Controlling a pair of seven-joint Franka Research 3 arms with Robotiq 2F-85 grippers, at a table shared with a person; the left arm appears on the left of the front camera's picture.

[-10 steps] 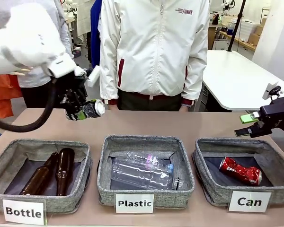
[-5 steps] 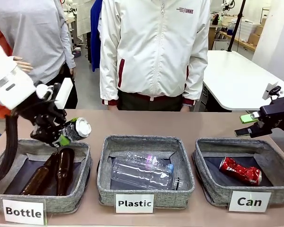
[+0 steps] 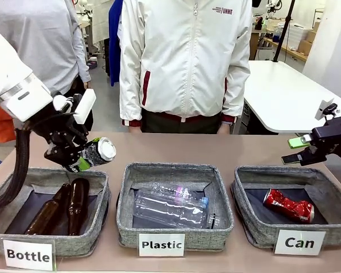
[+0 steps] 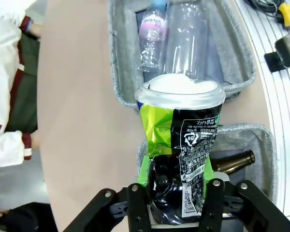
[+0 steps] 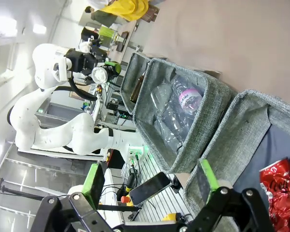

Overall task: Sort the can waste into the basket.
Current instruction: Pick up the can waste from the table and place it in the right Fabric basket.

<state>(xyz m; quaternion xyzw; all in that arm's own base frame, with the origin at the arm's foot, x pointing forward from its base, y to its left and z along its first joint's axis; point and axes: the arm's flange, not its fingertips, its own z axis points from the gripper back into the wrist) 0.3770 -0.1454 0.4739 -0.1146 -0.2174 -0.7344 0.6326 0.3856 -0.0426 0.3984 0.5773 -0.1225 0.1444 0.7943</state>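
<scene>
Jaws of left gripper [image 3: 74, 161] clamped on dark can [image 3: 98, 152], green pads pressed to its crumpled sides, silver top pointing toward table middle; held in the air above far rim of "Bottle" bin [image 3: 23, 185], well apart from "Can" basket [image 3: 256, 224]. Jaws of right gripper [image 3: 292, 151] spread wide, nothing between them, poised above far right corner of "Can" basket. Red can [image 3: 288, 205] crushed, lying on dark lining inside "Can" basket. Two brown bottles [image 3: 65, 205] side by side in "Bottle" bin. Clear plastic bottles [image 3: 170, 206] lying in middle "Plastic" bin [image 3: 131, 222]. Three grey woven bins in a row near front edge of tan table [image 3: 176, 148], white labels on near walls. Person in white jacket [image 3: 184, 57] standing at far edge, facing bins. Second person in grey top [image 3: 45, 40] at far left. White table [image 3: 284, 91] behind at right.
</scene>
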